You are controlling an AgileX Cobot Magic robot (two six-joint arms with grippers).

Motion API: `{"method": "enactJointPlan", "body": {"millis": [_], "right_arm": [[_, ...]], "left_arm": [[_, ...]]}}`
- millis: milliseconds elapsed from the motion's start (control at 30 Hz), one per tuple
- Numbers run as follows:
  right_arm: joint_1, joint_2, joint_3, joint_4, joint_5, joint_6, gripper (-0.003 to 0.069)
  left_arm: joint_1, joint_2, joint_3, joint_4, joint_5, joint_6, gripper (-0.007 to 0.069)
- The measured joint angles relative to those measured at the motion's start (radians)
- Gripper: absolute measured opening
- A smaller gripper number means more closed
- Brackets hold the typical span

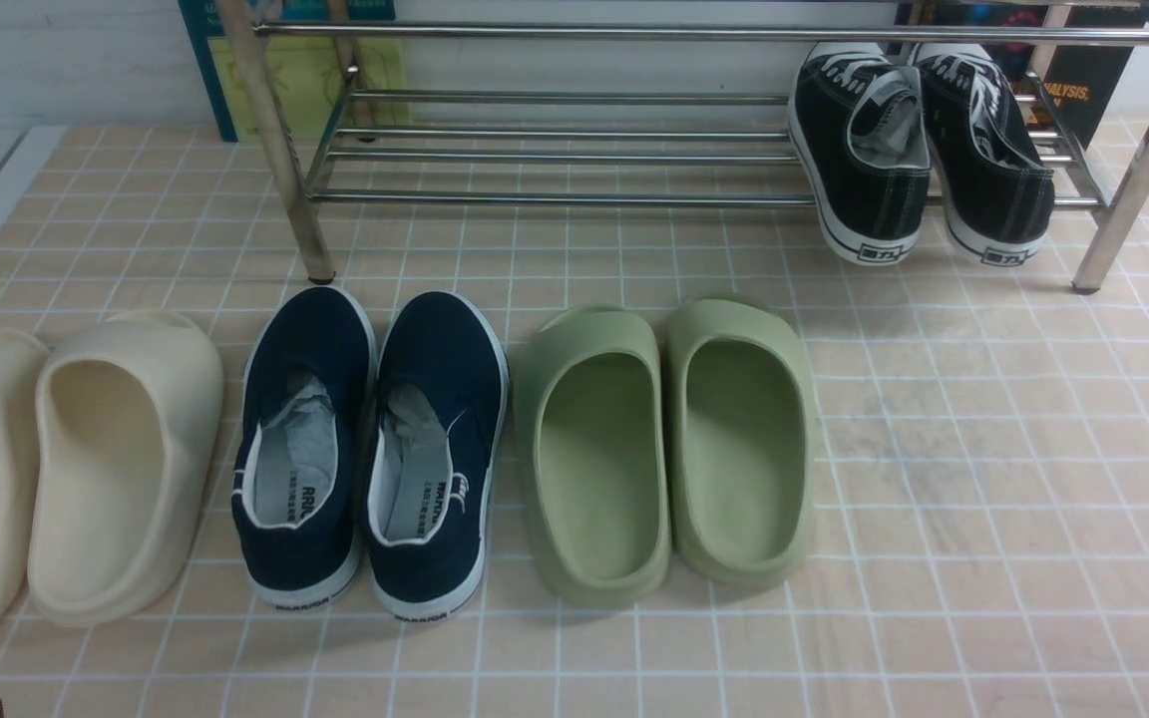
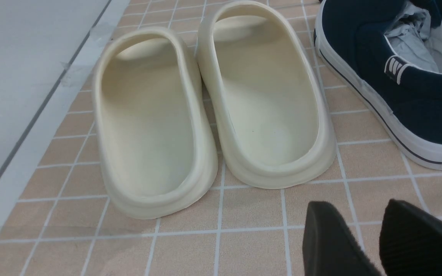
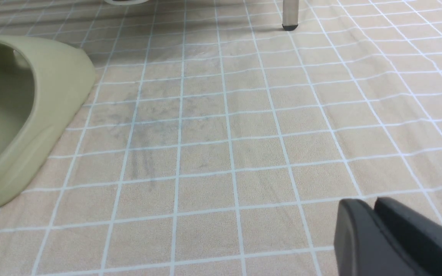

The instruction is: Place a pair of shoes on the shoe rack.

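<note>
The pair of black canvas sneakers (image 1: 919,150) sits on the lower shelf of the steel shoe rack (image 1: 574,150), at its right end, beside the right front leg. Both shoes rest toes inward with their heels overhanging the front bar and tilting down toward the floor; neither touches the tiled floor (image 1: 983,479). Judged from this position, placement is complete and the step in hand is retreat.

The right gripper (image 3: 374,230) is visible only in the right wrist view. Its jaws stand nearly together, with at most a narrow gap, and hold nothing. It hangs over bare tile, well apart from the rack leg and near the green slide sandals (image 1: 664,449). The left gripper (image 2: 382,237) shows a clear gap between its fingers and is empty, near the cream slide sandals (image 2: 209,107) and the navy slip-ons (image 1: 375,449).

To finish well:
- Withdraw the right arm away from the rack; avoid sweeping toward the overhanging heels, which a light knock could dislodge.
- Keep clear of the green sandal beside the right gripper.
- Leave the left arm parked; no floor shoe needs moving.
</note>
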Motion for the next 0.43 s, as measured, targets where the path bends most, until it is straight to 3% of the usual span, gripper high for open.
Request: {"method": "enactJointPlan", "body": {"millis": [433], "right_arm": [[0.0, 0.0, 0.0, 0.0, 0.0, 0.0, 0.0092]], "left_arm": [[0.0, 0.0, 0.0, 0.0, 0.0, 0.0, 0.0239]]}}
